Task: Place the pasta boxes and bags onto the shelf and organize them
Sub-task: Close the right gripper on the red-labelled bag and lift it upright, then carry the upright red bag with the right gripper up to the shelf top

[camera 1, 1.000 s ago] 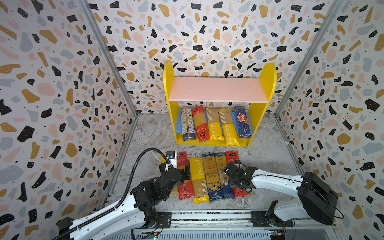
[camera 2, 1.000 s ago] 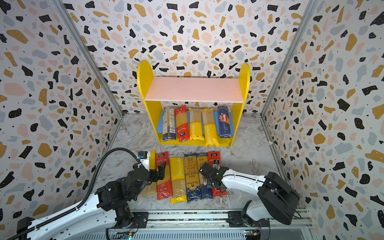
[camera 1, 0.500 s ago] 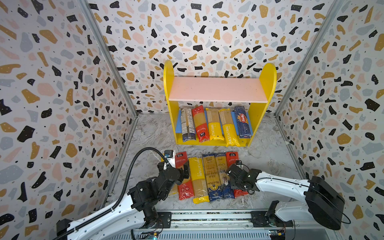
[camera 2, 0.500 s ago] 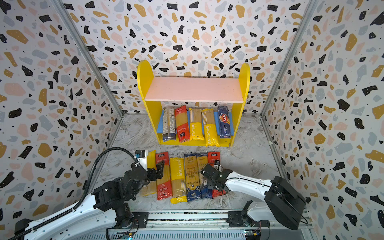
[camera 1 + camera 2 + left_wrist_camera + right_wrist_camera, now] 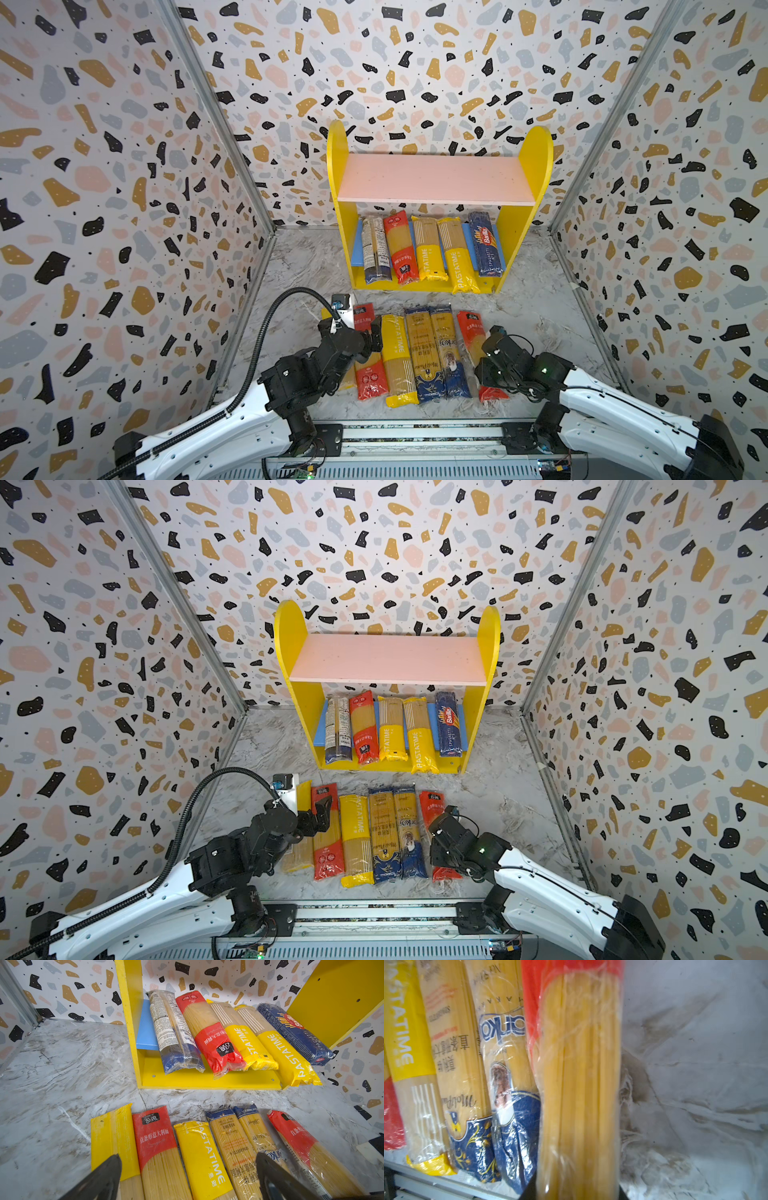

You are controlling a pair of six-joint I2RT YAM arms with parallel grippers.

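Slip risk: my right tool (image 5: 484, 368) clamped on red bag (image 5: 469, 328); slick film could slide out when lifted; left tool (image 5: 355, 334) fully open, empty.

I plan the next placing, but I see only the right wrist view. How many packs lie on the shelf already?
Observer: Five spaghetti packs lie on the blue lower board of the shelf.
Operator: And the pink upper board?
Observer: It holds nothing.
Operator: Then my red spaghetti pack may go there. What about the left pincer?
Observer: It is open and holds nothing.
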